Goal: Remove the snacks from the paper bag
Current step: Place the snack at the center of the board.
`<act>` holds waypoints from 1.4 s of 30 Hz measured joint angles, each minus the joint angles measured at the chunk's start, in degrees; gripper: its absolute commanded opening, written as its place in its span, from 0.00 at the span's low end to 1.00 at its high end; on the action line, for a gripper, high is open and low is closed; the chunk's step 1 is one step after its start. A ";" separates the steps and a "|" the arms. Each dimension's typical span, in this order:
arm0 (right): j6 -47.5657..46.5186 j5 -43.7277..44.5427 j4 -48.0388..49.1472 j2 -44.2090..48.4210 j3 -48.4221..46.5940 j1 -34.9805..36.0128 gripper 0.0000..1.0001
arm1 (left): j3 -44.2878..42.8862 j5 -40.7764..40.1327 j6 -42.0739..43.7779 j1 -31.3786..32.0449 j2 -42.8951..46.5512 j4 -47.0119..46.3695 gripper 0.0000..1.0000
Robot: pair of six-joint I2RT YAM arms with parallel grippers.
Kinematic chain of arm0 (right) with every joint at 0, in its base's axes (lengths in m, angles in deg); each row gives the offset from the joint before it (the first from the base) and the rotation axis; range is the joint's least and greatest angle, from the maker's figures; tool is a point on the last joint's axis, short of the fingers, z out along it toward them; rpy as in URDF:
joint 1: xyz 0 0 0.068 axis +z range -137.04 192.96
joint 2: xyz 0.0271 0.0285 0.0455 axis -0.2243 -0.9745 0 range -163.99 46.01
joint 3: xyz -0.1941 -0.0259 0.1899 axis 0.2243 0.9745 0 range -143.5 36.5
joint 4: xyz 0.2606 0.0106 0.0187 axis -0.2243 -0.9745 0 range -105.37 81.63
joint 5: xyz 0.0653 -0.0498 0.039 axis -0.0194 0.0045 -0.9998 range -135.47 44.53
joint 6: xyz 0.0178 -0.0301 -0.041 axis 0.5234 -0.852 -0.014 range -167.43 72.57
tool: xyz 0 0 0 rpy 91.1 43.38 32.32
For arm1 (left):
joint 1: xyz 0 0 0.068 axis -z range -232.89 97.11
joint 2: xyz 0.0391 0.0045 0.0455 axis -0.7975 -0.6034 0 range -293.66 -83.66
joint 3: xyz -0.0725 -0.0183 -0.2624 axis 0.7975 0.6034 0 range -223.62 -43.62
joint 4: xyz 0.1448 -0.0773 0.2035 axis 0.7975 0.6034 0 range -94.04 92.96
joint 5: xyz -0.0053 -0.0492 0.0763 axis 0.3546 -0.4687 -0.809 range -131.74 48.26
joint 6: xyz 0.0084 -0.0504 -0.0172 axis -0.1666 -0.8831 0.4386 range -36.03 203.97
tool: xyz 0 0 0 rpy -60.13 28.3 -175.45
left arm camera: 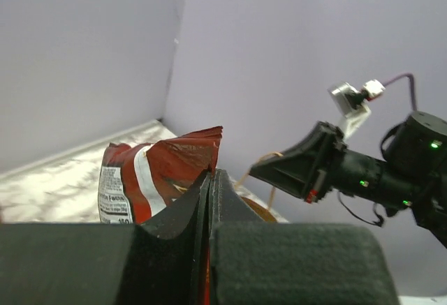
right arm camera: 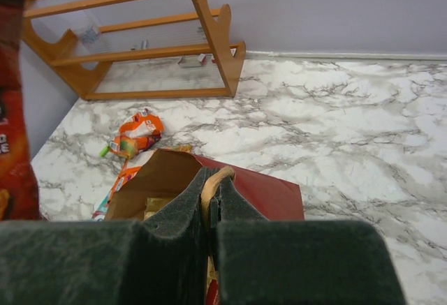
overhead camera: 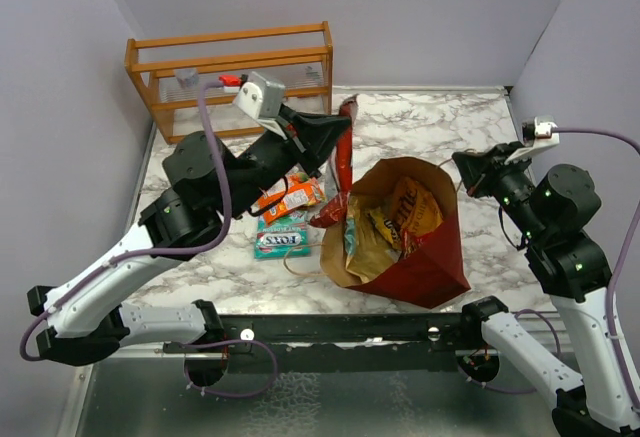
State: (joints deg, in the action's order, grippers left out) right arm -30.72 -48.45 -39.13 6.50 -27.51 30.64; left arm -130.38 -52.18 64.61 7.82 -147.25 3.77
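The paper bag [overhead camera: 430, 267], dark red outside and brown inside, lies open on the marble table. Gold and yellow snacks [overhead camera: 405, 212] and a teal one [overhead camera: 351, 240] show inside it. My left gripper [overhead camera: 336, 135] is shut on a red packet [overhead camera: 345, 152] that hangs above the table, left of the bag's mouth; in the left wrist view the packet [left arm camera: 154, 172] sticks out past the closed gripper [left arm camera: 209, 176]. My right gripper [right arm camera: 215, 179] is shut on the bag's cord handle [right arm camera: 222, 174], at the bag's right rim [overhead camera: 462, 170]. Orange packets [overhead camera: 290, 195] and a teal packet [overhead camera: 283, 243] lie on the table.
An orange wooden rack [overhead camera: 235, 72] stands at the back left against the wall. Purple walls close in the table on the left, back and right. A loose cord handle [overhead camera: 298, 265] sticks out to the left of the bag. The black rail [overhead camera: 330, 329] runs along the near edge.
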 measured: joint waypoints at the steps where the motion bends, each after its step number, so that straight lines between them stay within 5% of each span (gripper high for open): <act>1: 0.02 0.22 0.00 -0.09 0.00 0.00 0.02 | -0.92 -0.79 1.77 0.00 0.42 0.96 0.00; 12: -0.55 4.59 -0.15 -0.59 -0.35 0.00 0.02 | -1.49 -24.61 16.06 -0.85 1.07 12.74 0.00; 17: -1.49 7.48 -0.39 -0.02 -0.44 0.00 0.02 | 2.84 -32.46 18.10 -9.01 1.20 15.30 0.00; 26: -2.56 9.38 -0.85 0.20 -0.63 0.00 0.02 | 12.41 -29.99 10.38 -28.59 -1.44 23.34 0.00; 35: -3.06 9.38 -1.36 0.50 -1.31 0.00 0.02 | 19.32 -24.72 3.72 -33.79 -14.01 29.35 0.00; 37: -3.06 9.38 -1.38 0.68 -1.31 0.00 0.02 | 19.74 -21.49 2.89 -34.27 -15.65 29.11 0.08; 42: -3.06 9.35 -1.51 0.94 -1.31 0.00 0.02 | 19.85 -11.89 -0.07 -34.49 -18.73 26.34 0.51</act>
State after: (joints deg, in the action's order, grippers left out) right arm -33.78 -39.10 -40.64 7.44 -28.82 30.64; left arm -110.54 -64.07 64.55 -26.67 -165.98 30.11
